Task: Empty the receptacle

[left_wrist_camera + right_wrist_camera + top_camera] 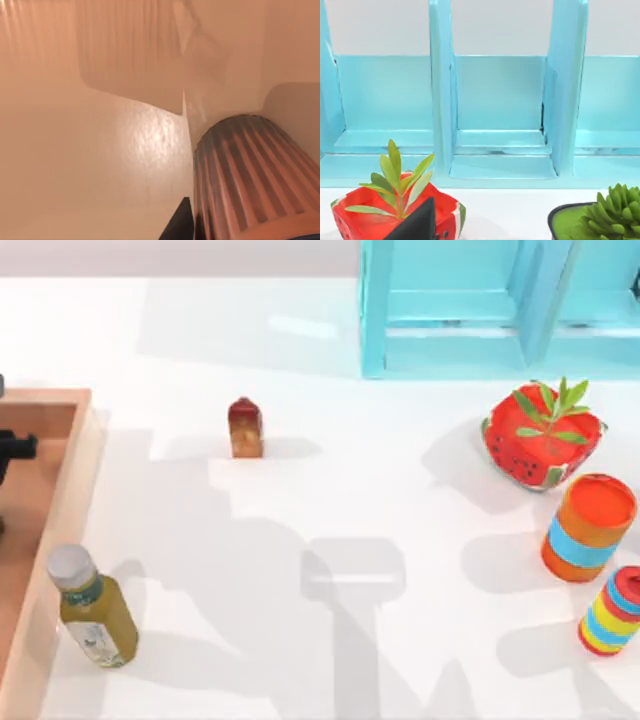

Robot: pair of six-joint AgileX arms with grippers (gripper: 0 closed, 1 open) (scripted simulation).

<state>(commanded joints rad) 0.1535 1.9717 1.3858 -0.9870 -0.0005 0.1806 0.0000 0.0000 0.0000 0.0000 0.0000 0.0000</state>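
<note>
The receptacle [70,490], a shallow box of tan-orange wood, lies at the table's left edge and is cut off by the top view. My left gripper [10,447] hangs over its inside. In the left wrist view the receptacle's floor [90,165] is very close, and a small brown ribbed cup [250,180] lies right beside a dark part of my left gripper [179,226]. A bottle of yellow oil [95,610] with a grey cap stands on the table just outside the receptacle's right wall. A dark part of my right gripper [417,222] faces the watermelon pot.
A small red-brown block [245,427] stands mid-table. A turquoise crate [470,310] fills the back right. A watermelon-painted pot with a plant [543,435], an orange can [588,527] and a striped can [612,610] stand at the right. A green succulent [612,212] sits near the crate.
</note>
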